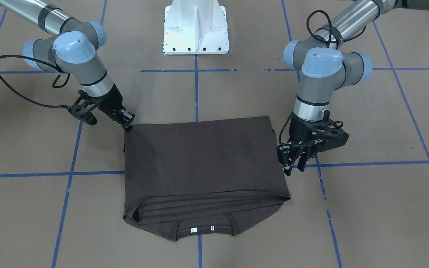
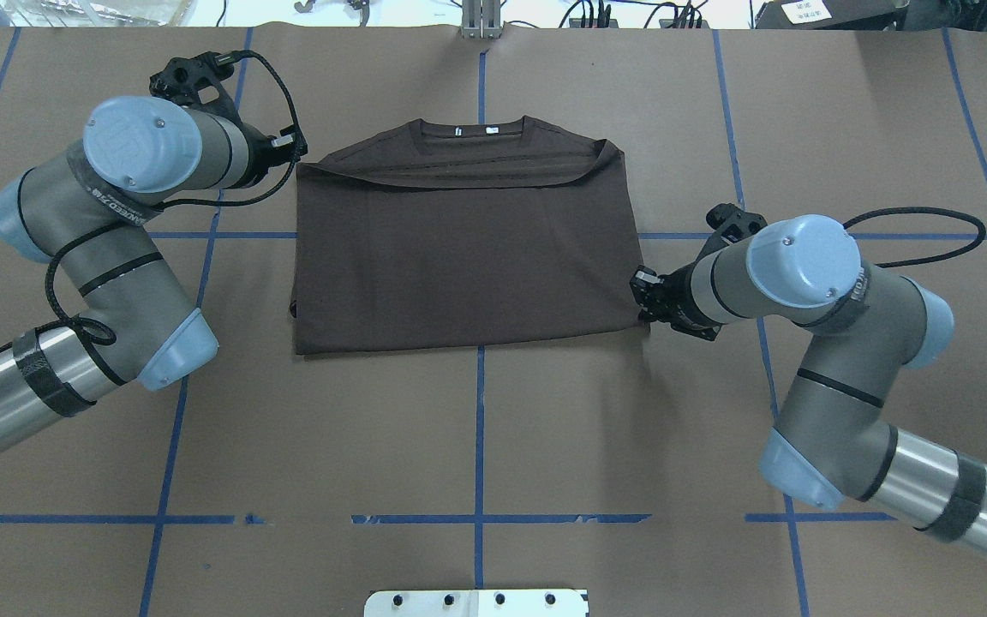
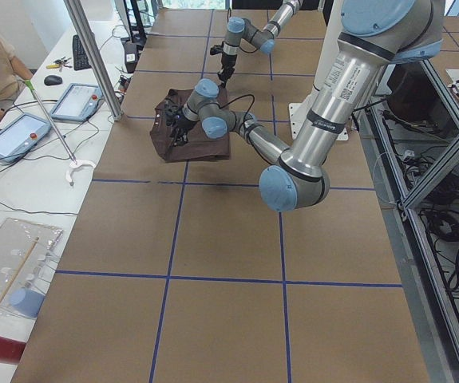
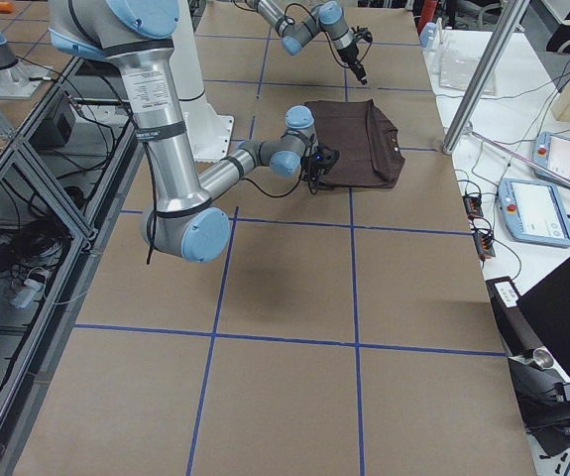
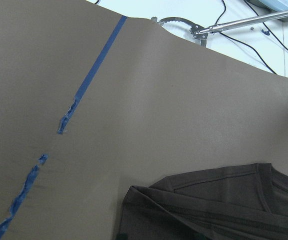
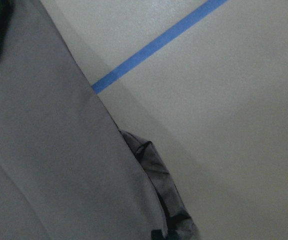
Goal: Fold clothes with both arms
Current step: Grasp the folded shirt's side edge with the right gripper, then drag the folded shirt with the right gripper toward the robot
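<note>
Seen from overhead, the dark brown T-shirt (image 2: 459,257) lies folded into a broad rectangle at the middle of the table (image 2: 476,446), its round collar (image 2: 472,128) and small white neck tags (image 2: 492,130) at the 12 o'clock edge, farthest from the robot. The lower part is doubled up over the chest, so its edge stops just short of the collar. The left gripper (image 1: 294,166) hangs just beside the shirt at about 10 o'clock in that overhead view. Its fingers (image 1: 286,165) are about half open with nothing between them, and their tips are near the cloth's side edge but apart from it. The right gripper (image 1: 128,125) is at about 4 o'clock, its tips touching the shirt's corner nearest the robot (its wrist camera shows cloth close up, a small rumpled fold and much bare table). Those fingers pinch the fabric. Blue tape lines (image 2: 478,403) cross the brown table, and the white pedestal (image 1: 196,28) stands at 6 o'clock, well apart from the shirt
</note>
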